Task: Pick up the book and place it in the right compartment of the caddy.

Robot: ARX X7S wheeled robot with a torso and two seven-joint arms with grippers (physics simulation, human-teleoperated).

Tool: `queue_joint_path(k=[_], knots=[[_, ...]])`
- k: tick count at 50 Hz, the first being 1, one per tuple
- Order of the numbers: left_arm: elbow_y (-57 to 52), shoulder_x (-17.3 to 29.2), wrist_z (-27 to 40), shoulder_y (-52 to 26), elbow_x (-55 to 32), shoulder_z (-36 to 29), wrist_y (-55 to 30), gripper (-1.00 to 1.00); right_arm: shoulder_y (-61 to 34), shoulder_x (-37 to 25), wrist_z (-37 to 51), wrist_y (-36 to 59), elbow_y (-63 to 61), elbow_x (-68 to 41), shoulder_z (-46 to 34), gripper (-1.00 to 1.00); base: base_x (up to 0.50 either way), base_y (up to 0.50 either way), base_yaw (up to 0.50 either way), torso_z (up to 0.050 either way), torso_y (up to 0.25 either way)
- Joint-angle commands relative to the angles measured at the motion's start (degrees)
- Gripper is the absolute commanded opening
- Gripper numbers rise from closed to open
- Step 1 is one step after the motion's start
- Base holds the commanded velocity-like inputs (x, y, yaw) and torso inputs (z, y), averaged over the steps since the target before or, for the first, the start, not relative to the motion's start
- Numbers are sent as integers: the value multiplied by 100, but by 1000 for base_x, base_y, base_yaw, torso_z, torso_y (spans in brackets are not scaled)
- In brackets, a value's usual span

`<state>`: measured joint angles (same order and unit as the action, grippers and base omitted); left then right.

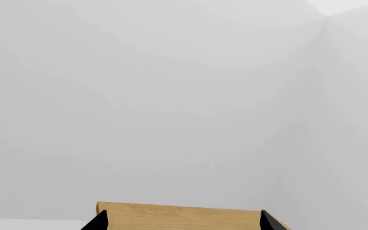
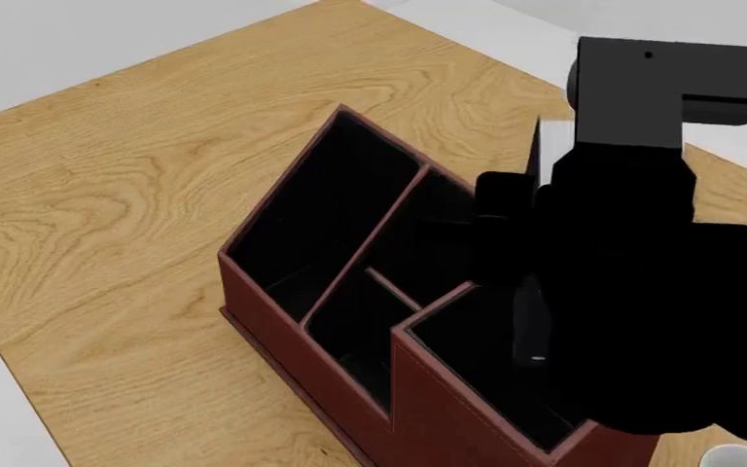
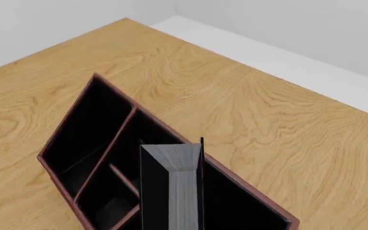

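Book [image 3: 171, 191] upright (page edge showing), long axis apparently vertical, above caddy [image 3: 82, 139]; gripper grip indiscernible.

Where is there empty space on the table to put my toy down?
The bare wood left of the box is free, and so is the strip behind it. The box's right side is crowded: the right hand is there with the book.

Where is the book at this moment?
In the right wrist view the book hangs page edge up above the caddy, over its end nearer the camera. In the head view the right arm hides it.
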<state>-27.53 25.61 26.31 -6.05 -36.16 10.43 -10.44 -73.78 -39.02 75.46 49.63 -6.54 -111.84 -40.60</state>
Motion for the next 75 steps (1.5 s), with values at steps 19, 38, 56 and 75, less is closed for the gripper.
queue_joint_path(k=[19, 38, 56, 75], knots=[[32, 14, 12, -13, -19, -16, 20, 100, 353, -213, 101, -123, -341, -53, 96, -100, 0, 0, 0, 1, 2], [5, 34, 42, 0, -42, -13, 14, 100, 552, -148, -308, -216, -125, 303, 11, -100, 0, 0, 0, 0, 1], [28, 33, 29, 0, 18, -73, 52, 100, 740, -140, -709, -321, 55, 741, -70, -100, 0, 0, 0, 1, 1], [-1, 40, 50, 23, 96, -151, 56, 100, 723, 42, -1300, -367, 492, 1311, -258, -100, 0, 0, 0, 1, 2]])
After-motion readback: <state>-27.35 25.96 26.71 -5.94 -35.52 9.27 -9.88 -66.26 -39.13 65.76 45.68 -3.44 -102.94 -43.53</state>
